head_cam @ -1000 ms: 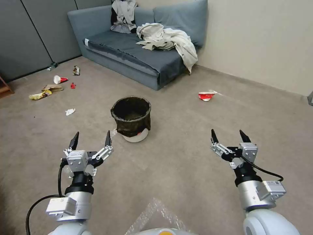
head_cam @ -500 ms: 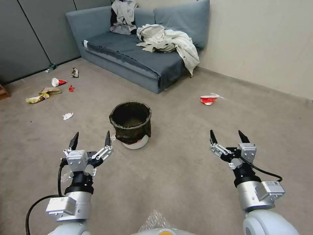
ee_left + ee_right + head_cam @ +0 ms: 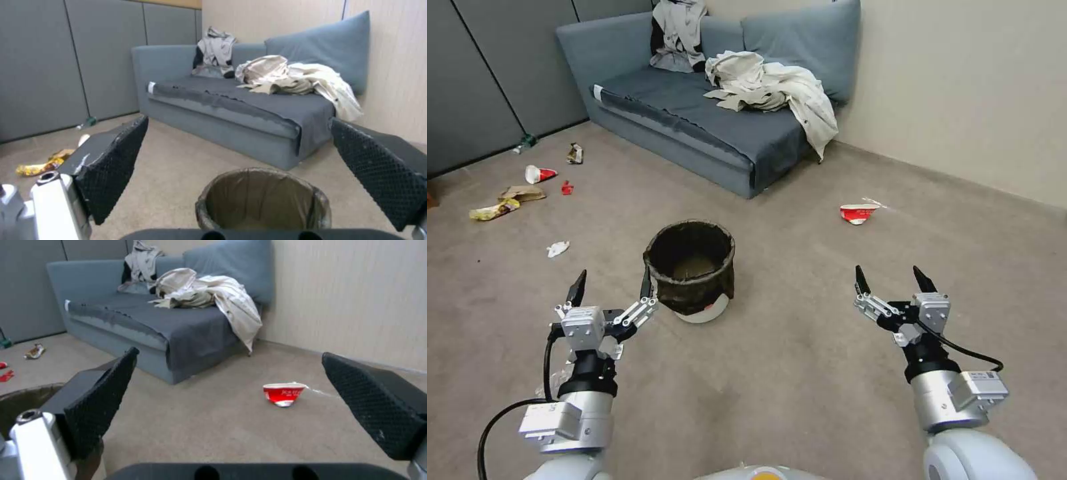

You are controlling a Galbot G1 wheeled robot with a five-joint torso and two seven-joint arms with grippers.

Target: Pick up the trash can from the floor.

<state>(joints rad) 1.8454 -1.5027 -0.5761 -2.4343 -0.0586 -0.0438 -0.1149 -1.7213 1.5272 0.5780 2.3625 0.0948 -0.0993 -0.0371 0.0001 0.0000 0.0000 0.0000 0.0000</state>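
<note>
Overhead, the trash can [image 3: 692, 270] stands upright on the floor [image 3: 800, 373], just ahead of the left gripper [image 3: 611, 287], whose fingers are spread wide; the right gripper [image 3: 892, 280], equally wide, hangs well off to its side. Left wrist: the can [image 3: 263, 200] sits between the spread fingers [image 3: 111, 166], beyond them. Right wrist: a crushed cup [image 3: 283, 394] lies ahead between the wide fingers [image 3: 95, 406].

Trash can [image 3: 690, 270] on floor [image 3: 800, 373], before sofa [image 3: 714, 127], left claw [image 3: 610, 285] just beside.

a blue-grey sofa [image 3: 707, 113] strewn with clothes [image 3: 774, 87] stands against a cream wall [image 3: 960, 87], grey partition panels [image 3: 487, 73] beside it.
</note>
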